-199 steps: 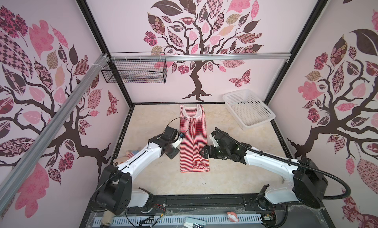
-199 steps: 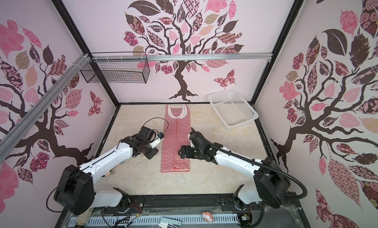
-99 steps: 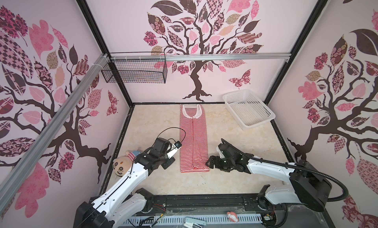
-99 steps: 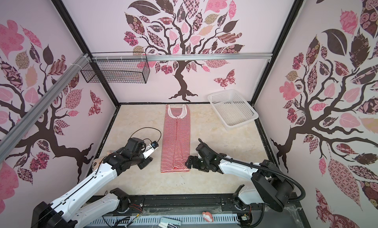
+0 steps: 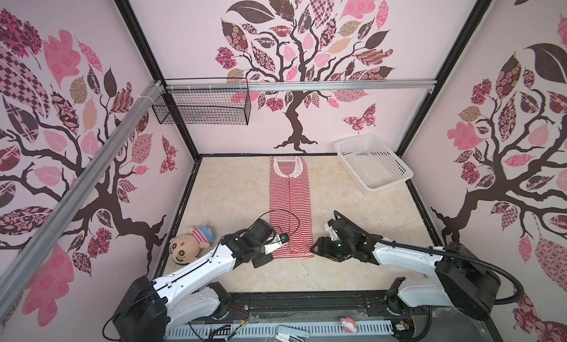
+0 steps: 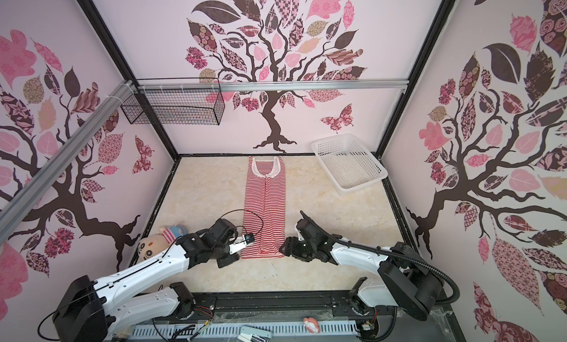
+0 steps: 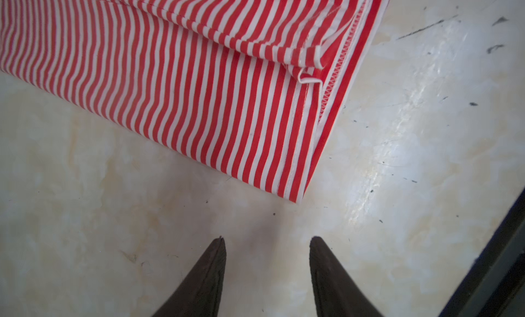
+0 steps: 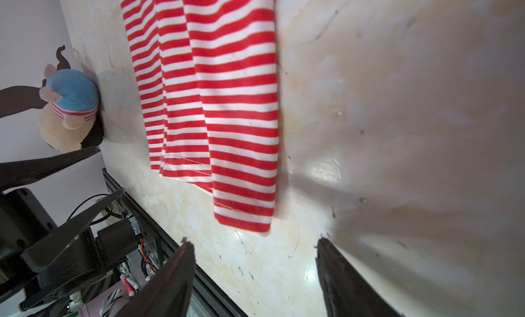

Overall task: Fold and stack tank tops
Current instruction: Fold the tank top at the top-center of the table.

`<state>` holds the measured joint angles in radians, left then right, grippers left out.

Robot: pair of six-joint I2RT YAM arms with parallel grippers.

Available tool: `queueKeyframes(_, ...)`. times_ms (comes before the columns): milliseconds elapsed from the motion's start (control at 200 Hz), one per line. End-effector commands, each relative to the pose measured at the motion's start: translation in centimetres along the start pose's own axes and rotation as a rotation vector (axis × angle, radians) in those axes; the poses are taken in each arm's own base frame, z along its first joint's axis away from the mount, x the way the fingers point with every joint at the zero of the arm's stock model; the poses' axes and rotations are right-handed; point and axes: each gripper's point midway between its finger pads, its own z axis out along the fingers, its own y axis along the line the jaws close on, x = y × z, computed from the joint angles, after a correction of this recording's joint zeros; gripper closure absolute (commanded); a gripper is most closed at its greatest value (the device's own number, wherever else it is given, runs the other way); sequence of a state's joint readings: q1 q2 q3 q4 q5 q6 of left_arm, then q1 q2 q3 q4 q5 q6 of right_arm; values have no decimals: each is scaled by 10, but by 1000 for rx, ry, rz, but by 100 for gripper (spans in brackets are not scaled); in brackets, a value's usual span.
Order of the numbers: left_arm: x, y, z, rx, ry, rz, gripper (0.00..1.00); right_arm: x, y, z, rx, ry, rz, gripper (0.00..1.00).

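Observation:
One red-and-white striped tank top (image 5: 290,202) (image 6: 265,208) lies flat in the middle of the table. It is folded lengthwise into a narrow strip, with the white-trimmed neck at the far end. My left gripper (image 5: 267,254) (image 6: 233,252) sits low beside the near left hem corner. In the left wrist view the left gripper (image 7: 267,240) is open and empty, a short way from the tank top (image 7: 199,88). My right gripper (image 5: 316,248) (image 6: 283,247) is beside the near right hem corner. The right wrist view shows the right gripper (image 8: 252,244) open, just short of the tank top (image 8: 233,102).
A white perforated basket (image 5: 386,184) stands at the far right corner. A plush doll (image 5: 187,245) (image 8: 68,108) lies against the left wall near the front. A black wire basket (image 5: 202,107) hangs on the back wall. The table's black front rail (image 7: 497,258) runs a short way in front of the hem.
Both grippers have come from the middle of the tank top's sides toward its near hem corners and dropped lower. The right jaws have narrowed somewhat. The tank top has not moved.

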<state>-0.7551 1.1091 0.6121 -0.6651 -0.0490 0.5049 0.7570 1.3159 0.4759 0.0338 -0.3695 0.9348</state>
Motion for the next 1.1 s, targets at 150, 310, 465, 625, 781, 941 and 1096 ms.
queueKeyframes(150,-9,-1,13,7,-24,38,46,9,1,9,-60,47,46,40)
queueKeyframes(310,-9,-1,20,6,-26,41,46,6,-1,7,-28,31,30,36)
queueKeyframes(465,-7,-10,27,45,-26,41,46,-1,8,4,-35,12,10,36)
queueKeyframes(625,-7,-15,33,73,-21,45,46,0,10,11,-52,32,33,38)
queueKeyframes(781,-8,-13,37,66,-21,39,45,-1,12,16,-68,39,43,39)
queueKeyframes(941,-7,-14,42,73,-5,41,46,-2,13,21,-77,46,47,41)
queueKeyframes(1096,-6,-16,43,84,2,46,50,-1,12,25,-85,55,56,43)
